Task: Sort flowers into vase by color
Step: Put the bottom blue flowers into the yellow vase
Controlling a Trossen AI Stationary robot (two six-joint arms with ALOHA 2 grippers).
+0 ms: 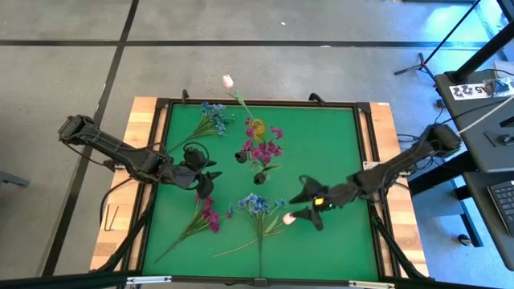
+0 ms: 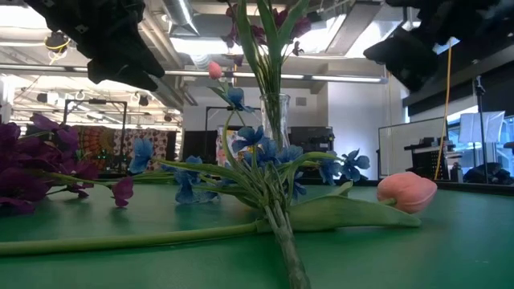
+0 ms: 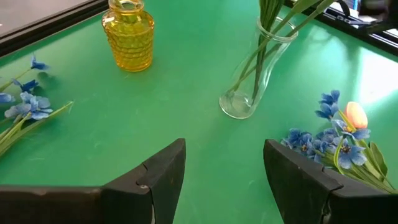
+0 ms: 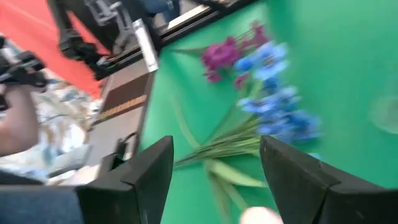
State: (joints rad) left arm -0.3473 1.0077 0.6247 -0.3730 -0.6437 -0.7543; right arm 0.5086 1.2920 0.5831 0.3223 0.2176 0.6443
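Note:
My left gripper (image 1: pixel 207 178) (image 3: pixel 224 180) hovers open over the mat's left middle, facing the clear vase (image 3: pixel 249 74) that holds magenta flowers (image 1: pixel 261 148). My right gripper (image 1: pixel 309 205) (image 4: pixel 214 180) is open above the near right, close to a pink tulip bud (image 1: pixel 289 217) (image 2: pixel 405 191) lying on the mat. A blue spray (image 1: pixel 255 205) (image 4: pixel 273 106) lies across the tulip's stem. A magenta spray (image 1: pixel 209 215) lies near left, another blue spray (image 1: pixel 210 116) far left. A second tulip (image 1: pixel 227 80) slants up by the yellow vase (image 3: pixel 129 34).
The green mat (image 1: pixel 337 144) sits in a dark frame on a wooden table. The vases stand apart, the yellow one near the mat's far edge, the clear one nearer the middle. Bare mat shows on the far right and the near right corner. Stands and a desk (image 1: pixel 482 96) are beyond the right edge.

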